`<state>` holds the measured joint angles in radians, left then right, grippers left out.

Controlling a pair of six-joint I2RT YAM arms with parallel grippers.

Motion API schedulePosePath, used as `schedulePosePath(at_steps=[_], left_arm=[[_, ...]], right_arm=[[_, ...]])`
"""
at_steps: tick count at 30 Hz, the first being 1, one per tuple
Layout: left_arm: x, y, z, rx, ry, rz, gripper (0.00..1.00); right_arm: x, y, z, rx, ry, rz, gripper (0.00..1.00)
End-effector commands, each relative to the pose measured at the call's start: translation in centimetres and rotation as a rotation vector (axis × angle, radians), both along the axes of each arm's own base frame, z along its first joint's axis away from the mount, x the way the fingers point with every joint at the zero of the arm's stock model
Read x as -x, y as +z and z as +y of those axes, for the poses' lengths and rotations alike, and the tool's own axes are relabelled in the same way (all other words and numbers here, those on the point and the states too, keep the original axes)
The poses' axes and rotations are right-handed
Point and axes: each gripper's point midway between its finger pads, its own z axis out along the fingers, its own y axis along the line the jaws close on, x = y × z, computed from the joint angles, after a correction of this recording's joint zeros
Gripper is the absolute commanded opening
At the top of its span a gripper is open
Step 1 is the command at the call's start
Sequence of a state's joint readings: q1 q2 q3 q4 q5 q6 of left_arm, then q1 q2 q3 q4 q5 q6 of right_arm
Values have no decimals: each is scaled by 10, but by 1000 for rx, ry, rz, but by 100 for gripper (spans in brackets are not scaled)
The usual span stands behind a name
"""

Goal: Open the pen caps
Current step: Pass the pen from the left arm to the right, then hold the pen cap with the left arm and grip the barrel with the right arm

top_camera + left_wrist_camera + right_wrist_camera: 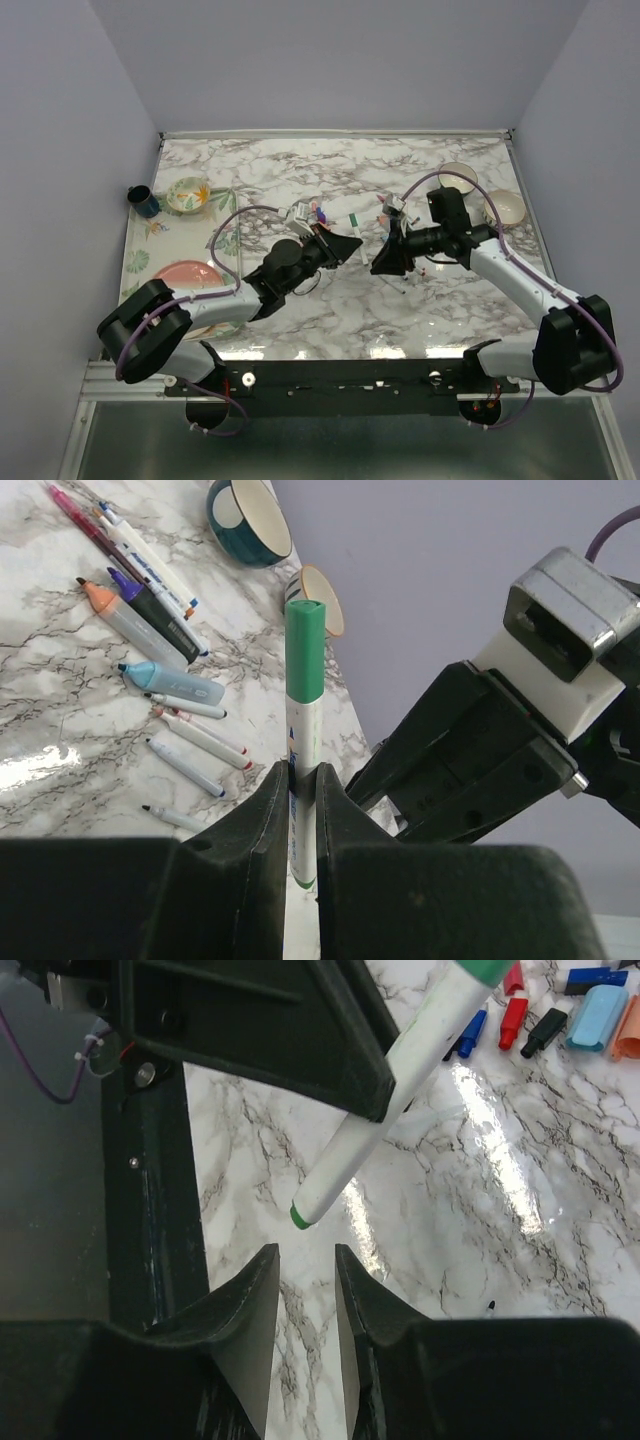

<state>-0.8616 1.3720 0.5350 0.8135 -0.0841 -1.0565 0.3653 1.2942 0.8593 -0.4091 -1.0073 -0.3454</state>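
Note:
A white pen [303,730] with a green cap [305,650] stands up between the fingers of my left gripper [303,780], which is shut on its barrel. In the top view that gripper [347,245] holds the pen [358,238] over the middle of the table. My right gripper [305,1260] is open with nothing between its fingers, just short of the pen's green-tipped tail end [301,1215]. Loose pen caps lie on the marble beyond: red [513,1020], blue [468,1035], black [545,1030], and a larger light blue one [597,1015].
Several uncapped pens [160,600] lie in a spread on the marble, beside two bowls [248,520] [320,598]. At the table's left stand a floral bowl [187,194], a dark cup [141,199] and a pink plate [185,272].

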Motion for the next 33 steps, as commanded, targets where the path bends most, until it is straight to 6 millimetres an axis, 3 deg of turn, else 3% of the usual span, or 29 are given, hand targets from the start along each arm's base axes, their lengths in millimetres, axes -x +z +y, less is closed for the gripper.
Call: schedulePosePath(at_steps=[1, 7, 16, 25, 33], left_arm=[[-9, 7, -6, 3, 55, -35, 0], [-4, 6, -24, 9, 24, -35, 0], [5, 6, -47, 25, -29, -36, 0], [8, 2, -48, 28, -22, -33, 0], [12, 3, -59, 49, -40, -33, 0]], right_arm=[[-5, 8, 3, -66, -31, 96, 37], [-5, 7, 7, -83, -41, 197, 38], [-8, 4, 6, -74, -66, 215, 35], [-27, 9, -12, -103, -162, 249, 39], [-24, 11, -11, -133, -146, 307, 35]])
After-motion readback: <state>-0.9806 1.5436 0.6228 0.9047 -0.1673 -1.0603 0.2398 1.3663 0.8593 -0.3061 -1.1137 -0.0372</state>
